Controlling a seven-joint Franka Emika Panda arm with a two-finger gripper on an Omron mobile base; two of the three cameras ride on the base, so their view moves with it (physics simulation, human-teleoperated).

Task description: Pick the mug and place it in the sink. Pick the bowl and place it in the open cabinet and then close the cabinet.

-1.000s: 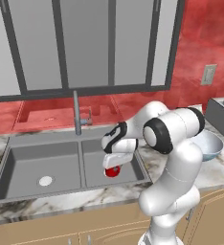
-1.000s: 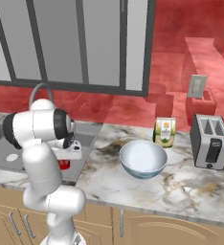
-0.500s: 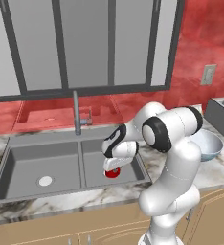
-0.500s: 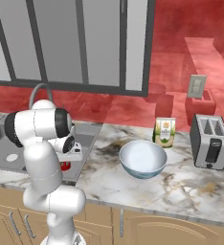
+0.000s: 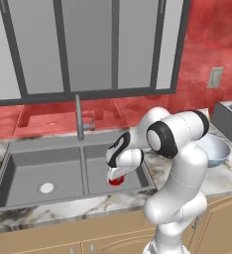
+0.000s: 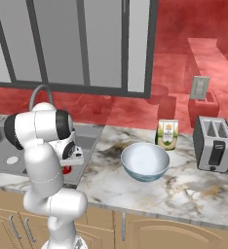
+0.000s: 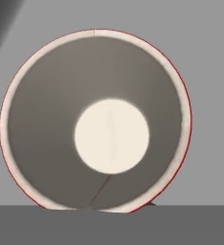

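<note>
The small red mug [image 5: 116, 180] hangs upright low in the right basin of the grey sink [image 5: 38, 168], directly under my hand. My gripper [image 5: 117, 173] points down and is shut on the mug's rim. In the hand view I look straight into the mug [image 7: 95, 119], with its white rim, thin red edge and pale bottom, and grey basin floor around it. From the right the mug [image 6: 66, 169] shows just below the hand, at the sink's [image 6: 1, 146] near edge. The white bowl [image 6: 145, 161] stands on the marble counter right of the arm, also seen as bowl [image 5: 213, 150]. The cabinet is below the counter.
A tall faucet [image 5: 79, 116] rises behind the divider between the basins. A toaster [image 6: 213, 143] and a small carton [image 6: 167, 133] stand at the back of the counter beyond the bowl. Grey glass-fronted cabinets [image 5: 88, 44] hang above the sink.
The hand with the mug has edged slightly lower in the right basin. The bowl and everything else stay where they were.
</note>
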